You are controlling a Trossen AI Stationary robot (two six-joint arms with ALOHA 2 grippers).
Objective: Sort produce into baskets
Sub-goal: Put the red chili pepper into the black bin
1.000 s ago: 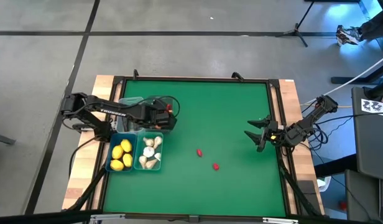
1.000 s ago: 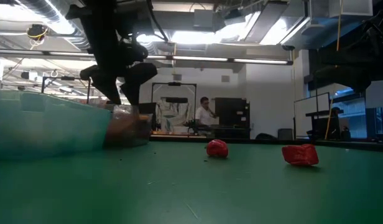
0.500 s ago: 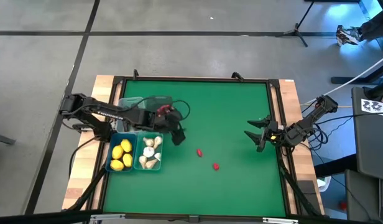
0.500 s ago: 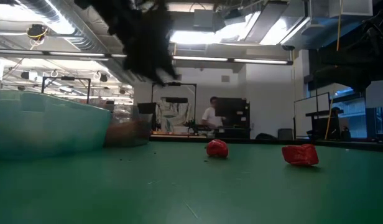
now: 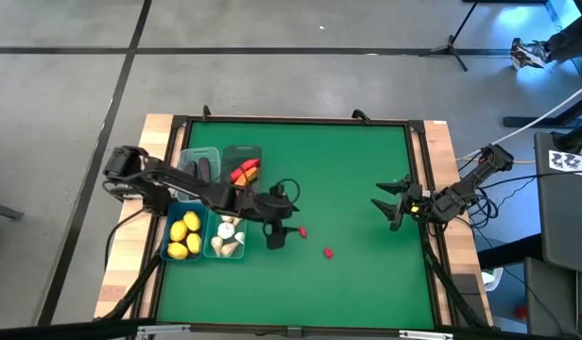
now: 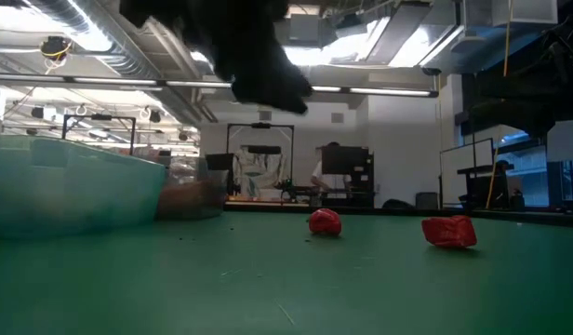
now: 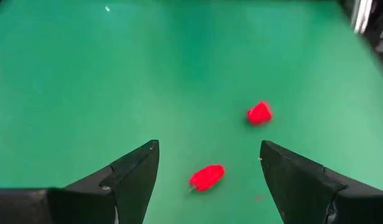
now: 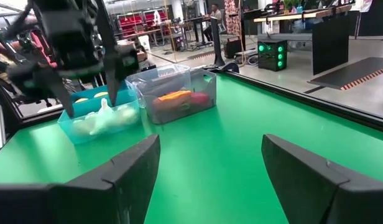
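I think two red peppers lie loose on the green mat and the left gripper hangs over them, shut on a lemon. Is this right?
Not quite. The left gripper is open and holds nothing, as the left wrist view shows; the lemons lie in a bin. The rest stands: two red peppers lie loose on the mat, the gripper above them.

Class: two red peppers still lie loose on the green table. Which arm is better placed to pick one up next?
Left. Its gripper hangs open beside the nearer red pepper; the right gripper waits near the table's right edge.
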